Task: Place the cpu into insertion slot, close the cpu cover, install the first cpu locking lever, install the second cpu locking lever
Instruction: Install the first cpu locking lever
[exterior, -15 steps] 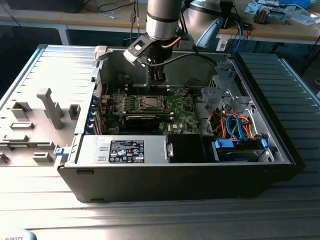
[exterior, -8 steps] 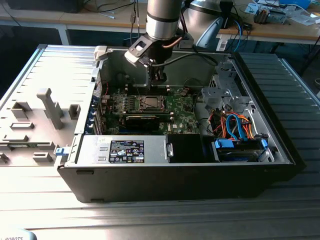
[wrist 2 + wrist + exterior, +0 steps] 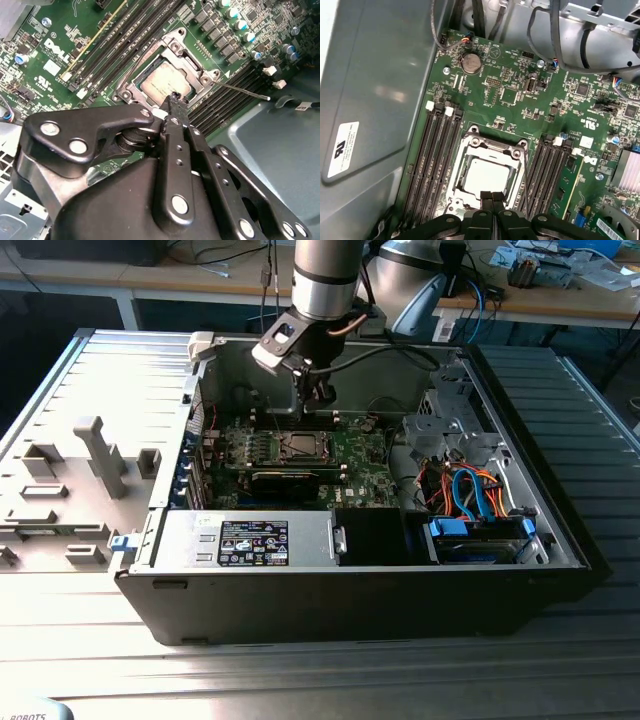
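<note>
The cpu [image 3: 487,175] lies flat with its silver top up in the insertion slot [image 3: 300,445] on the green motherboard [image 3: 510,75]. The cpu cover [image 3: 461,160] is a metal frame lying down around the chip, which shows through its window. In the second wrist view the cpu [image 3: 166,81] and cpu cover [image 3: 192,62] appear again. There a thin metal locking lever [image 3: 245,91] sticks out sideways from the socket's corner. My gripper [image 3: 492,196] is shut with nothing between its black fingers. Its tips [image 3: 173,98] hover at the edge of the cpu. In the exterior view the gripper [image 3: 320,398] hangs just above the slot.
Black memory slots [image 3: 435,155] run along both sides of the socket. The open computer case [image 3: 560,530] has metal walls all around. A drive cage with orange and blue cables [image 3: 470,490] stands at the exterior view's right. A grey fixture plate [image 3: 70,490] lies at its left.
</note>
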`<state>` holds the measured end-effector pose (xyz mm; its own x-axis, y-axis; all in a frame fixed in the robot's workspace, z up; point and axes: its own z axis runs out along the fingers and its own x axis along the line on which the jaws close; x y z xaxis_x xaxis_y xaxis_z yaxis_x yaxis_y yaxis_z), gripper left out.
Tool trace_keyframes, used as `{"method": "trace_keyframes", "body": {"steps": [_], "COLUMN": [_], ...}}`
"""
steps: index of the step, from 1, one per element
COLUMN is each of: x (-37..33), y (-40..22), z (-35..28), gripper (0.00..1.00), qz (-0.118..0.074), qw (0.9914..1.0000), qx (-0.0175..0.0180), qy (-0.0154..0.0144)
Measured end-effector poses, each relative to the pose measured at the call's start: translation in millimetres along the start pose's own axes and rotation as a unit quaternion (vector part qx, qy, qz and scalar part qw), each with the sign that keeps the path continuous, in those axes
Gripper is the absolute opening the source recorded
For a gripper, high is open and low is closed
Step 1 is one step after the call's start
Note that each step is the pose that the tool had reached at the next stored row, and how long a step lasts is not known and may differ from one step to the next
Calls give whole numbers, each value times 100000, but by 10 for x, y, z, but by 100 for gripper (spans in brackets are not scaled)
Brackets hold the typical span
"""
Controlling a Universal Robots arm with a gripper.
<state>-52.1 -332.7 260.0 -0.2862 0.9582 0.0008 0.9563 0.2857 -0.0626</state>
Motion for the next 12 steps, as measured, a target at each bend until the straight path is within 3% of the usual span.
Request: {"method": "trace_keyframes", "body": {"steps": [12], "x": [0], "y": [0], "z": [0], "gripper": [11], "qz": [-2254], "qw": [99974], "qx": [-1], "qy": [-143]}}
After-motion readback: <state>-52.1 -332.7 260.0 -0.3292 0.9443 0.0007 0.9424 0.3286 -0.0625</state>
